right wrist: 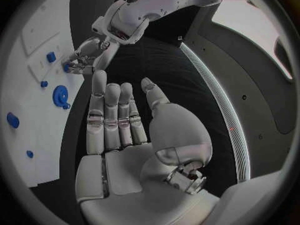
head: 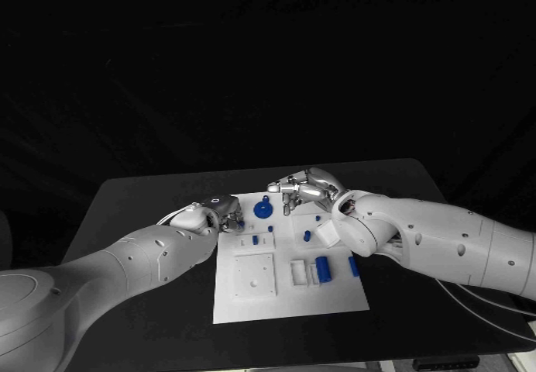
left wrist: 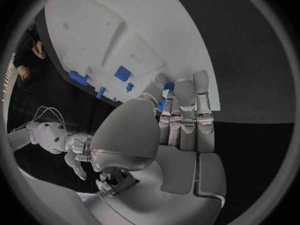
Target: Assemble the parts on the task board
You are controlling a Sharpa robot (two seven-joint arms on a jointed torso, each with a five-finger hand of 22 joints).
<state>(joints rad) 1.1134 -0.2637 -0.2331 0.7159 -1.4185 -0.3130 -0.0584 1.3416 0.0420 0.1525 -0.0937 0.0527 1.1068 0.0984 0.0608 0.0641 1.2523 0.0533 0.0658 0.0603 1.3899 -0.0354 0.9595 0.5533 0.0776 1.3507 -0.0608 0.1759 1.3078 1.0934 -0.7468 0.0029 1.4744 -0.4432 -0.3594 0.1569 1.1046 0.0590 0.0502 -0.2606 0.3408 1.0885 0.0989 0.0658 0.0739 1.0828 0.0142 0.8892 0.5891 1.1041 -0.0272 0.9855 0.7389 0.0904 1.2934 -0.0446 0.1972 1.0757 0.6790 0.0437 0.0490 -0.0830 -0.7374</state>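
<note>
The task looked partly done: the task board [head: 252,298] lay mid-tabletop with several parts [head: 323,268] seated, while the left hand [head: 227,211] pinched a blue part [left wrist: 167,86] at its 10 o'clock edge and the right hand [head: 307,188], fingers straight and empty, hovered at 12 o'clock.

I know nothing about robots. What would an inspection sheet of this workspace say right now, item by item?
Surface: black table under a white task board.
Job's things: blue parts on the board, among them a round part at the far end and a cylinder near the right edge.
Clutter: nothing seen.
Hands: left hand at the board's far left edge, fingertips touching a small blue part; whether it grips it, cannot tell. Right hand over the board's far end, fingers apart, holding nothing.
Cables: thin cables under the right arm.
Surroundings: dark backdrop.
</note>
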